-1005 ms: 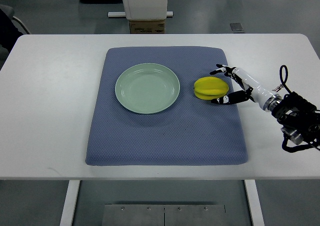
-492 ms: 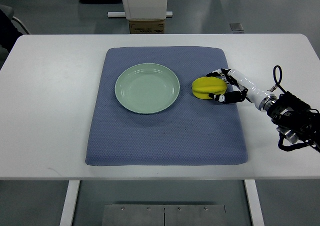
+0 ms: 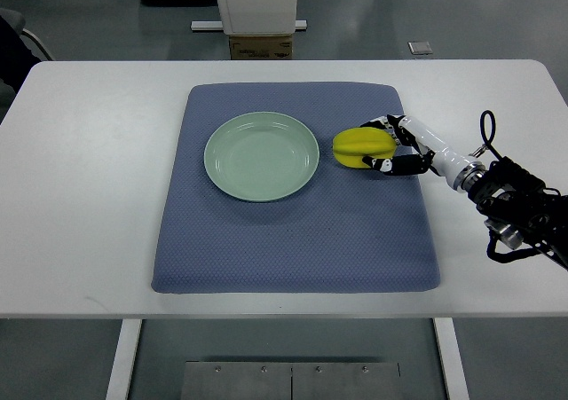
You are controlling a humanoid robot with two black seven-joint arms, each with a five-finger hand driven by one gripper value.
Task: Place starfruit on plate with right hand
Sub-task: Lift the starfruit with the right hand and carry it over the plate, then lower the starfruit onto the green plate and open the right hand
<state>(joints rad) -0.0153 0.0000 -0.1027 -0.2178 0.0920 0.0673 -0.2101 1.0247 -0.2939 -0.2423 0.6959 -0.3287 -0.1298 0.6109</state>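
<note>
top view: the starfruit [image 3: 358, 146] is grasped by the fingers [image 3: 383, 162] of the right hand [image 3: 397, 145], low over the blue mat [image 3: 293, 240] just right of the plate [image 3: 262, 155]. the carry step appears to be in hand. next, the fruit is to be brought over the plate's middle, lowered and released. the left hand is not seen.

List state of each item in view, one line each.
starfruit: on the blue mat, right of the plate, not on it, held by the right robot hand.
plate: empty, upright, flat on the mat.
blue mat: lying flat on the white table.
right robot hand: fingers curled around the starfruit.
left robot hand: not in view.
</note>
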